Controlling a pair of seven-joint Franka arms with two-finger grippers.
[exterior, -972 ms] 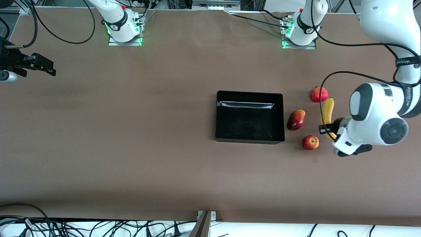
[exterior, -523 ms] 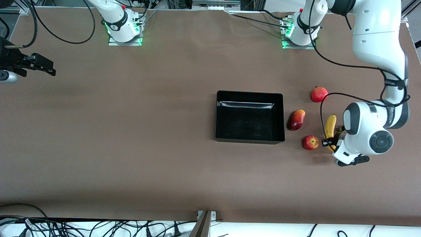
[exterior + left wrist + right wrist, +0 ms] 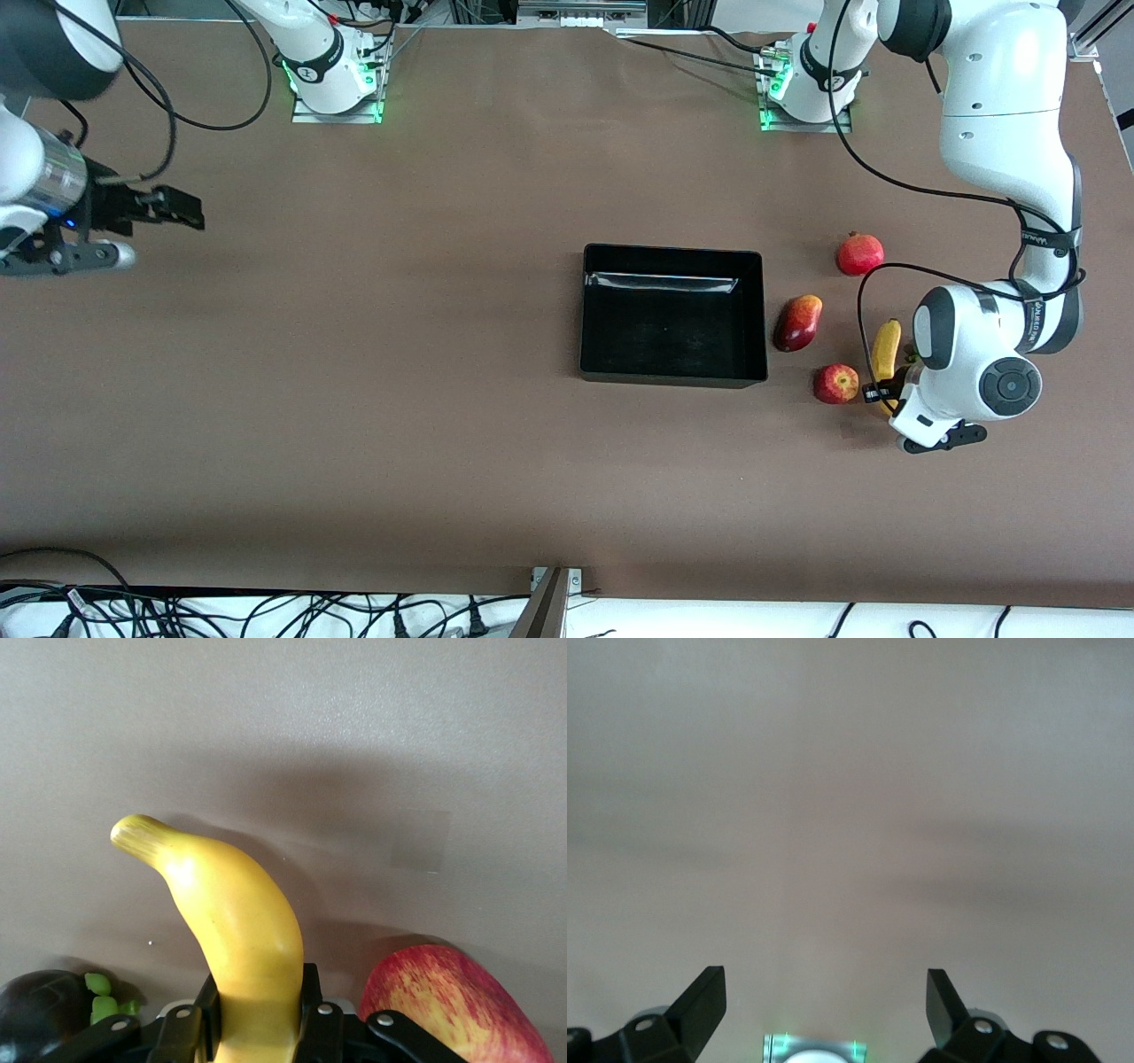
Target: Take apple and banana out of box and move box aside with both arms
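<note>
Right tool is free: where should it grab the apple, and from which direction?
Take the apple across its round middle, straight down from above. It sits stem-up, with the banana in the left tool close beside it, so side approaches look cramped.

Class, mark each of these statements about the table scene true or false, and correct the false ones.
1. The left claw is shut on the banana. True.
2. The black tray holds the apple. False: the tray is empty; the apple lies on the table beside the banana, toward the left arm's end.
3. The right claw is open and holds nothing. True.
4. The pomegranate lies nearer to the front camera than the apple. False: it lies farther from it.
5. The mango touches the tray. False: a gap of table shows between them.
</note>
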